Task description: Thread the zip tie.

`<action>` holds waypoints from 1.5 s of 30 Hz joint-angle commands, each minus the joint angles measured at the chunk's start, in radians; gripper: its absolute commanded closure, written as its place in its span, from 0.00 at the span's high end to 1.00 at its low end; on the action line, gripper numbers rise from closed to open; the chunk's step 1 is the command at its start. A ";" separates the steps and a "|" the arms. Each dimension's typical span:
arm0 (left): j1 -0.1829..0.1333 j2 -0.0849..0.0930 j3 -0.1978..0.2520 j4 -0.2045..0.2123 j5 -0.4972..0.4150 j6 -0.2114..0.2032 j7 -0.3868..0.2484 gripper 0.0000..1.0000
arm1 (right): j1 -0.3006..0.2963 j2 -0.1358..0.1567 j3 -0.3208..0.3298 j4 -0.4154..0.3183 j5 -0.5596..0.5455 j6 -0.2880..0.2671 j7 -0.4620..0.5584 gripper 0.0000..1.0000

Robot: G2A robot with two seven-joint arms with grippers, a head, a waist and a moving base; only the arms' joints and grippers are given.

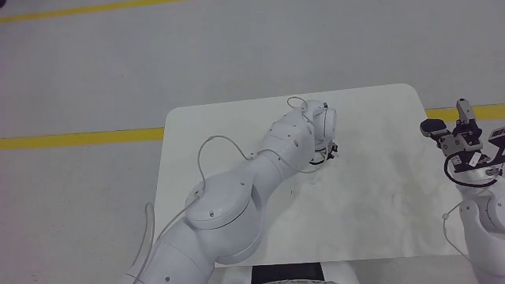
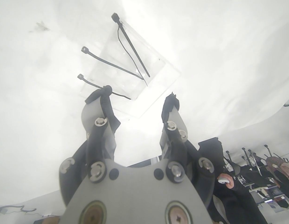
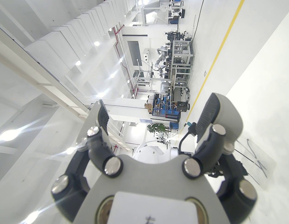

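Over table (image 1: 379,189) middle, left gripper (image 2: 139,93) is being held with fingers spread, likely readied for pick. Three black zip ties (image 2: 111,64) are being supported just beneath on clear plastic sheet (image 2: 158,71). Right gripper (image 3: 156,100), likewise spread, is being held aside beyond table edge, probably leaving room.

No readable text, labels or numbers
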 commanded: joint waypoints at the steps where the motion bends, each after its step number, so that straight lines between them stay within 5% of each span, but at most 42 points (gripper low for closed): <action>1: 0.001 0.000 0.001 -0.001 0.000 0.000 -0.001 0.44 | 0.000 0.000 0.000 0.000 0.000 0.000 0.000 1.00; 19: 0.005 0.000 0.004 0.002 -0.052 0.000 0.042 0.36 | 0.000 0.000 0.000 0.000 0.000 0.000 0.000 1.00; 28: 0.029 0.001 0.019 -0.002 -0.104 0.000 0.148 0.32 | 0.000 0.000 0.000 0.000 0.000 0.000 0.000 1.00; 45: 0.036 0.001 0.022 -0.006 -0.062 0.000 0.122 0.35 | 0.000 0.000 0.000 0.000 0.000 0.000 0.000 1.00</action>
